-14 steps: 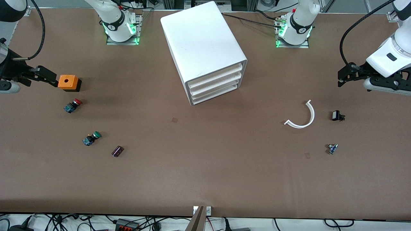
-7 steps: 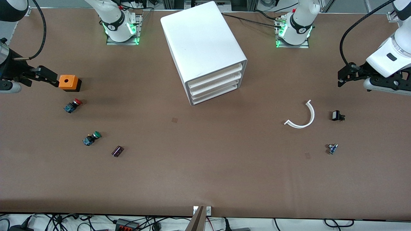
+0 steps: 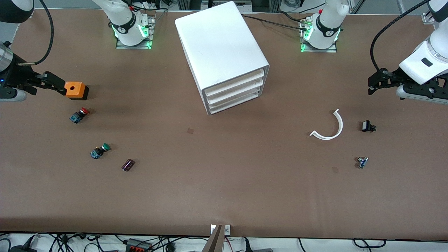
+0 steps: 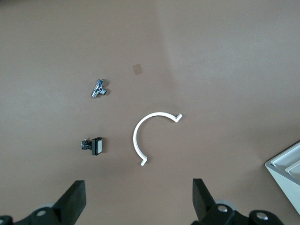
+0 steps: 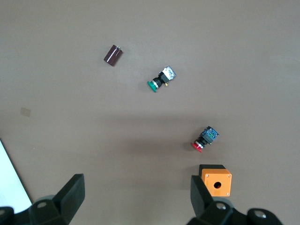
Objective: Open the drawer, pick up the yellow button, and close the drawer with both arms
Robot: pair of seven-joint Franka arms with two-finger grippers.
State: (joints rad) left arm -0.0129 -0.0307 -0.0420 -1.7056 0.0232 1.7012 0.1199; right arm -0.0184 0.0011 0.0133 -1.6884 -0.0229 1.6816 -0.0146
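The white cabinet stands mid-table between the two arm bases, all three drawers shut. The drawer is the uppermost one. The button is out of view. My right gripper hovers open and empty at the right arm's end of the table, its fingertips next to an orange box. In the right wrist view the right gripper has bare table between its fingers. My left gripper hangs open and empty at the left arm's end. The left wrist view shows the left gripper and a corner of the cabinet.
Near the orange box lie a red-capped button, a green-capped button and a dark cylinder. Toward the left arm's end lie a white curved strip, a small black part and a small metal part.
The right gripper has edged a little toward the orange box. The left arm has not moved.
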